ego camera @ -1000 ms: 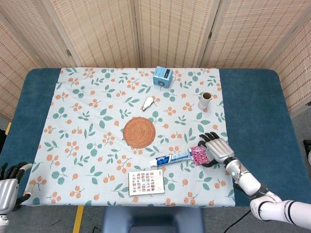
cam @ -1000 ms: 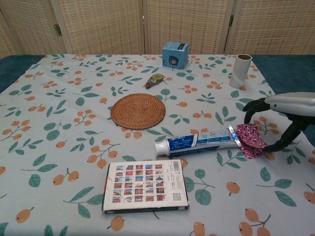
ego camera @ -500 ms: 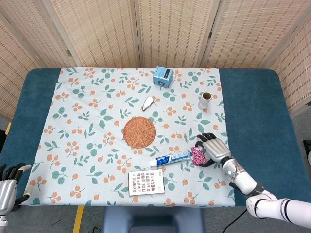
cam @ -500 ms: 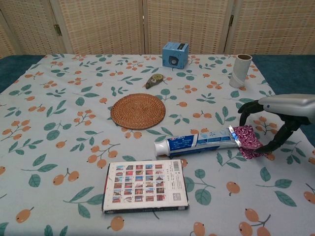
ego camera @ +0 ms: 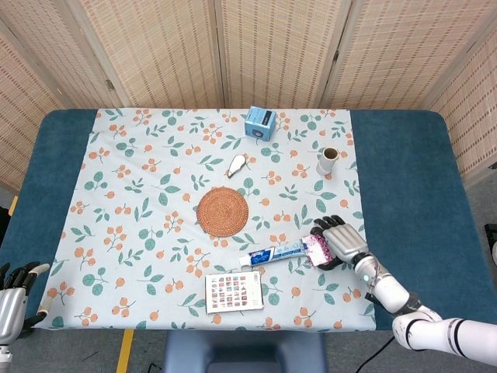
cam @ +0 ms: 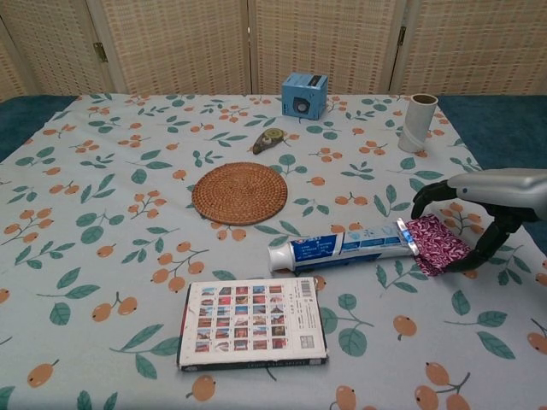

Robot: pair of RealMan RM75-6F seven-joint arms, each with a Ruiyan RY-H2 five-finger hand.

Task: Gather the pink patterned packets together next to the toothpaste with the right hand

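Pink foil with a fine white print, the packets [cam: 438,243] lie at the crimped tail of the toothpaste [cam: 340,248], touching it, probably pushed there on purpose. Cupped over their far side, the right hand [cam: 481,207] has curled fingers spread around them; whether it grips them I cannot tell. Beside the toothpaste's cap lies a glossy book [cam: 253,322].

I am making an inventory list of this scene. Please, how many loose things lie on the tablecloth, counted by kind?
Toothpaste tube: 1
Pink patterned packets: 1 pile, number of packets not clear
Woven round mat: 1
Book: 1
Blue box: 1
Cardboard roll: 1
Small oval beige item: 1
Total: 7 kinds, at least 7 things
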